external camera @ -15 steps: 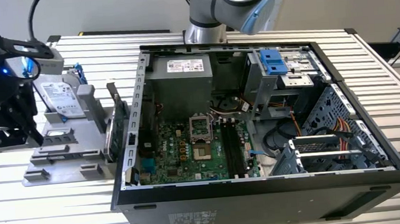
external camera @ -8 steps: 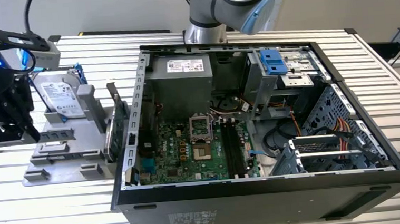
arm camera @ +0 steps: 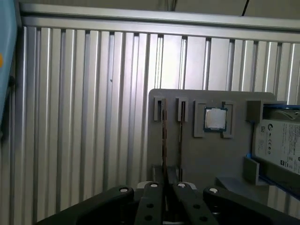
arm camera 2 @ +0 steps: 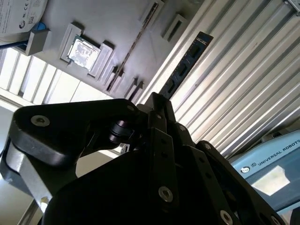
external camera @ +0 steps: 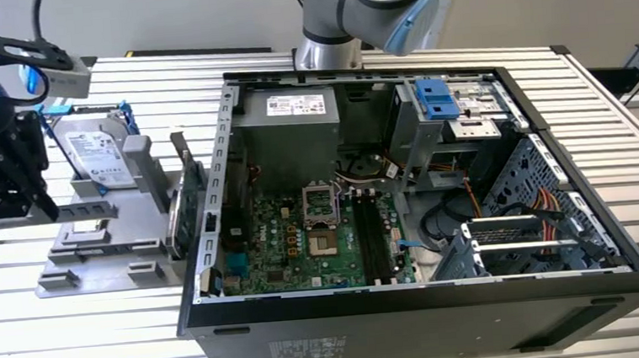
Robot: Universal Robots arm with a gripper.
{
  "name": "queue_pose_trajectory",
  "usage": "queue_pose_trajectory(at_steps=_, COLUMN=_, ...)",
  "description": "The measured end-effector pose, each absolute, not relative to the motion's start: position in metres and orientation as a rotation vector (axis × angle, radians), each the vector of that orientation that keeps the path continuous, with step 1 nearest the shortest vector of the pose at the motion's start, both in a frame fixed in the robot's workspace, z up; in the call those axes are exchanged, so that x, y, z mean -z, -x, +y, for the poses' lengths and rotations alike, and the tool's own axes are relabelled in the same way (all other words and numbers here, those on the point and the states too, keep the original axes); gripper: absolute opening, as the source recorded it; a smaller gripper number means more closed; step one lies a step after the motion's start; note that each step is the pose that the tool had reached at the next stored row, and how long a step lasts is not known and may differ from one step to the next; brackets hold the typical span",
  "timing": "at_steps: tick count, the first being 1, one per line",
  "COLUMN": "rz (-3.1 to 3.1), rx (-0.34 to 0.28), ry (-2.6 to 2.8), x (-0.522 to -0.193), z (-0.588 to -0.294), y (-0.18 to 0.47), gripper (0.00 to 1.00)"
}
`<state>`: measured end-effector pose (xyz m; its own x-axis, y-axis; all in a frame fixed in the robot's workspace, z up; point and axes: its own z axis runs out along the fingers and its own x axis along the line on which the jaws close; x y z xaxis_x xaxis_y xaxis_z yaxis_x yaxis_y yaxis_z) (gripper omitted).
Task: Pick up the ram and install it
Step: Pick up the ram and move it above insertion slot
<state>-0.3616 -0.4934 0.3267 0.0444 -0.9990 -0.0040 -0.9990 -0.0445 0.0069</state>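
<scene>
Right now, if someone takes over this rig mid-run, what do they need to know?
Gripper: appears shut on the ram in the second wrist view. The ram is held near the grey fixture, not in its slots.
Fixture: another thin stick sits on edge in its slots. A processor chip and a hard drive are also on it.
Done: ram picked up.
Left: the install. The ram is outside the open PC case, off to the exterior view's left of it.

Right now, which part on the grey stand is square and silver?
The small processor chip; the hard drive beside it is bigger, oblong and labelled.
</scene>
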Motion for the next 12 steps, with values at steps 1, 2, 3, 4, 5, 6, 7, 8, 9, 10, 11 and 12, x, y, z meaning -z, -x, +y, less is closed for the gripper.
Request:
queue_pose_trajectory(at_steps=1, rz=-2.17, rx=0.012, ry=-2.269, x=-0.328, z=-0.493, y=0.362, gripper=0.0)
queue_pose_trajectory(at_steps=2, rz=-2.17, rx=0.012, ry=-2.269, x=-0.33, z=-0.493, y=0.362, gripper=0.0)
queue_pose_trajectory(at_steps=3, rz=-2.17, rx=0.012, ry=-2.269, x=-0.331, z=-0.493, y=0.362, gripper=0.0)
queue_pose_trajectory(at_steps=4, rz=-2.17, rx=0.012, ry=-2.269, x=-0.333, z=-0.493, y=0.362, gripper=0.0)
queue_pose_trajectory(at_steps=5, rz=-2.17, rx=0.012, ry=-2.269, x=-0.334, z=-0.493, y=0.362, gripper=0.0)
queue_pose_trajectory(at_steps=6, rz=-2.17, rx=0.012, ry=-2.269, x=-0.336, z=-0.493, y=0.362, gripper=0.0)
queue_pose_trajectory(at_steps=7, rz=-2.17, rx=0.012, ry=-2.269, x=-0.337, z=-0.493, y=0.362, gripper=0.0)
queue_pose_trajectory(at_steps=8, rz=-2.17, rx=0.012, ry=-2.269, x=-0.339, z=-0.493, y=0.362, gripper=0.0)
queue_pose_trajectory(at_steps=9, rz=-2.17, rx=0.012, ry=-2.269, x=-0.34, z=-0.493, y=0.362, gripper=0.0)
queue_pose_trajectory(at_steps=10, rz=-2.17, rx=0.012, ry=-2.269, x=-0.342, z=-0.493, y=0.362, gripper=0.0)
queue_pose_trajectory(at_steps=11, rz=-2.17, rx=0.012, ry=-2.269, x=-0.343, z=-0.493, y=0.362, gripper=0.0)
queue_pose_trajectory(at_steps=12, rz=-2.17, rx=0.012, ry=-2.269, x=-0.345, z=-0.493, y=0.362, gripper=0.0)
